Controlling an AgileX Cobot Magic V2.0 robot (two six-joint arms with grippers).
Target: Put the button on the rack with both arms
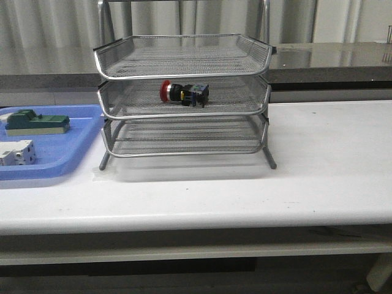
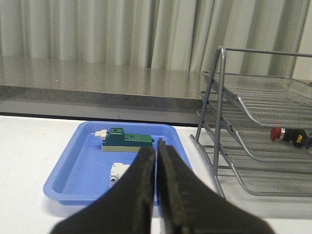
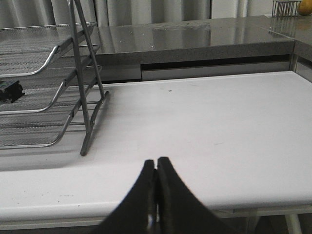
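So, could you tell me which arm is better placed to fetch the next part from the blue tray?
Left: its shut pincer faces the tray; the right pincer sees only bare table beside the rack.

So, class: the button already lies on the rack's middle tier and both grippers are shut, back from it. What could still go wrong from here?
The button lies on its side on the rack's middle tier; a knock to the frame might roll it.

The left gripper sits shut near the blue tray; swinging forward could clip it or the rack's leg.

The right gripper seems lower risk.
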